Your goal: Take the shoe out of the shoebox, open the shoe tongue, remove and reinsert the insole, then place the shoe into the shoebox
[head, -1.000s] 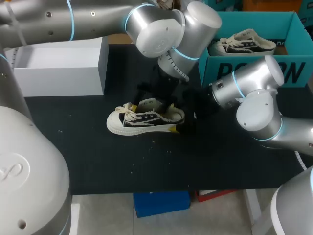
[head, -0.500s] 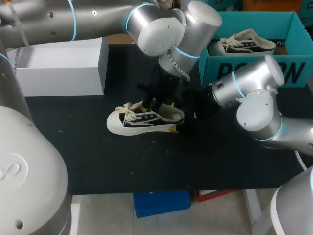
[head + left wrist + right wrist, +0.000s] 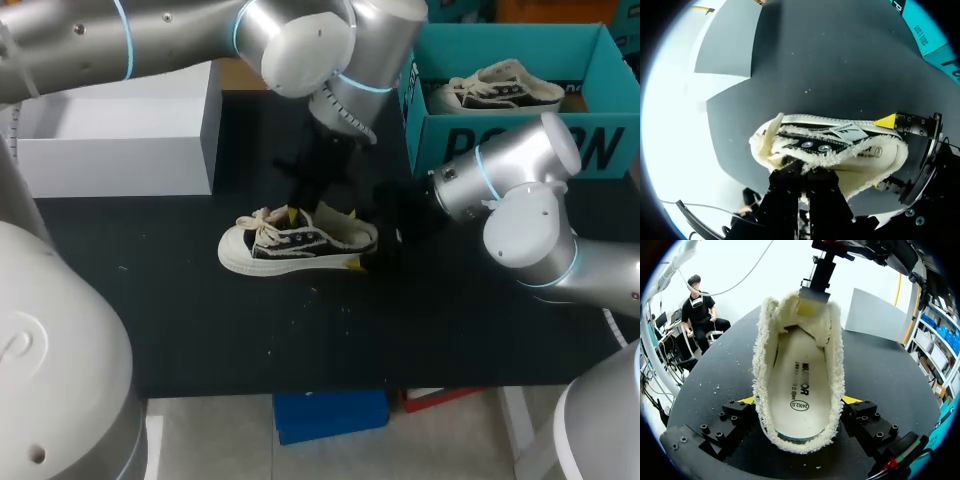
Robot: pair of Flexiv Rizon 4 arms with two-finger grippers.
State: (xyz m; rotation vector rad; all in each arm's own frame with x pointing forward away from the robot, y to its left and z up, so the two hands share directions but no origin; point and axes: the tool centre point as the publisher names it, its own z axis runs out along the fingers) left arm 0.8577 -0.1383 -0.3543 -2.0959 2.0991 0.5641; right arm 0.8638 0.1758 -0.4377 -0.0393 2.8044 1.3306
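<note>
A small black-and-cream shoe lies on its sole on the black table, toe to the left. My left gripper comes down from above, shut on the fuzzy shoe tongue; in its own view the dark fingers are pressed together at the tongue's edge. My right gripper straddles the heel, one yellow tip against each side of the shoe. The white insole lies flat inside. The teal shoebox stands at the back right.
A second shoe lies inside the teal shoebox. A white box sits at the back left of the table. Bare black tabletop stretches in front of the shoe.
My left gripper has closed its fingers onto the tongue, and the left arm has shifted up and to the left. The shoe and the right arm have stayed put.
</note>
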